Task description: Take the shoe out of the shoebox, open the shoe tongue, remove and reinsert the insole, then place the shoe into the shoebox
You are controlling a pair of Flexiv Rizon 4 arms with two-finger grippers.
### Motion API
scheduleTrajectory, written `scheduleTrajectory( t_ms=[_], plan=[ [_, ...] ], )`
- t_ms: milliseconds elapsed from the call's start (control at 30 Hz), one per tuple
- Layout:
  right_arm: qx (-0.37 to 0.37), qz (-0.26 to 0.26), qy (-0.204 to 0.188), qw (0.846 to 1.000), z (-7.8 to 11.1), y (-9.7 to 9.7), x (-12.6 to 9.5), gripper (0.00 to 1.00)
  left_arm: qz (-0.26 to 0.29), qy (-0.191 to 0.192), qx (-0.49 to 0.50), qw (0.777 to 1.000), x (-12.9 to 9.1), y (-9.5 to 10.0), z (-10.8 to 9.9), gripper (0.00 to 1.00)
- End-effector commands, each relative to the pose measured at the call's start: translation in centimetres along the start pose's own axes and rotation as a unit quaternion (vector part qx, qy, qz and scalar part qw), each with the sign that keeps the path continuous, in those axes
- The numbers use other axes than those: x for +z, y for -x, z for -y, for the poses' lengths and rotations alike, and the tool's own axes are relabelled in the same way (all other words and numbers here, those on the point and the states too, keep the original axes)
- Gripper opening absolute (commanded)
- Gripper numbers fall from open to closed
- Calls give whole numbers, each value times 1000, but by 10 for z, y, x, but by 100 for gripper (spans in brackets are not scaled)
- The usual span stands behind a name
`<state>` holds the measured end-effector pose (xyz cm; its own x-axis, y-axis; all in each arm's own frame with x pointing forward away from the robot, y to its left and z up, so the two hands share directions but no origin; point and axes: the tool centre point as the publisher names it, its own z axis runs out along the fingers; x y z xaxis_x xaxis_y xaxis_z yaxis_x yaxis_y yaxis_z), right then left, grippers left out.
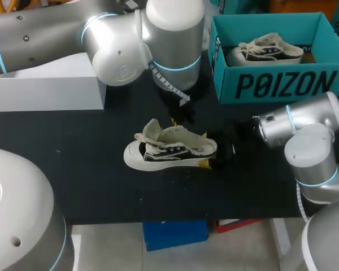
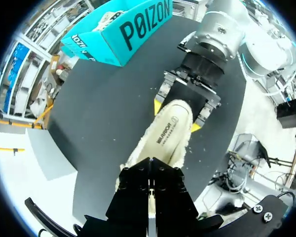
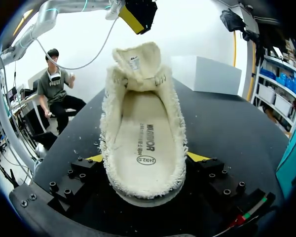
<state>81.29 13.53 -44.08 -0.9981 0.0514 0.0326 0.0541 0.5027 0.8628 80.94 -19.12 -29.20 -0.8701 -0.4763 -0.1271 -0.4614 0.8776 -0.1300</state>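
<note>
— Where is the shoe [image 1: 169, 149] sitting?

— It is resting on its sole in the middle of the black table [image 1: 90, 169]. Its toe is pointing toward the left arm's side and its heel toward the right arm's.

— What is the right pincer [image 3: 146, 159] doing?

— It is gripping the shoe at the heel. One yellow fingertip is pressing on each side, so it is grasping the shoe.

— And the left pincer [image 1: 174, 120]?

— It is hanging just above the front of the shoe, over the tongue [image 3: 138, 61]. In its own wrist view the fingers are lying closed against each other, clenched on themselves. Whether it is touching the tongue cannot be told.

— How is the tongue standing?

— It is standing up and folded forward toward the toe, leaving the shoe's mouth wide open.

— Is the insole [image 3: 143, 138] showing?

— Yes, it is lying flat inside the shoe, printed side facing up.

— Where is the shoebox [image 1: 271, 84]?

— The teal shoebox is sitting open at the far right of the table, well apart from the gripped shoe. A second shoe [image 1: 265, 51] is lying inside it.

— Anything else on the table?

— A white box [image 1: 45, 90] is sitting at the far left.
</note>
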Motion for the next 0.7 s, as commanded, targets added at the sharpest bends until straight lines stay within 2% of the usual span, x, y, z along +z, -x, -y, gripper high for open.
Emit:
scheduleTrajectory(
  t_ms=[33, 233, 267, 367, 700],
  plan=[
    [0, 1, -1, 1000, 4, 0, 2, 0, -103, -81, 159, 979, 2, 6, -10, 0],
    [0, 1, -1, 1000, 4, 0, 2, 0, -103, -81, 159, 979, 2, 6, -10, 0],
    [0, 1, -1, 1000, 4, 0, 2, 0, -125, -84, 175, 973, 4, 7, -9, 0],
    [0, 1, -1, 1000, 4, 0, 2, 0, -128, -56, 186, 973, 6, 12, -9, 0],
    [0, 1, -1, 1000, 4, 0, 2, 0, -153, -9, 233, 960, 9, 16, -8, 0]
  ],
)
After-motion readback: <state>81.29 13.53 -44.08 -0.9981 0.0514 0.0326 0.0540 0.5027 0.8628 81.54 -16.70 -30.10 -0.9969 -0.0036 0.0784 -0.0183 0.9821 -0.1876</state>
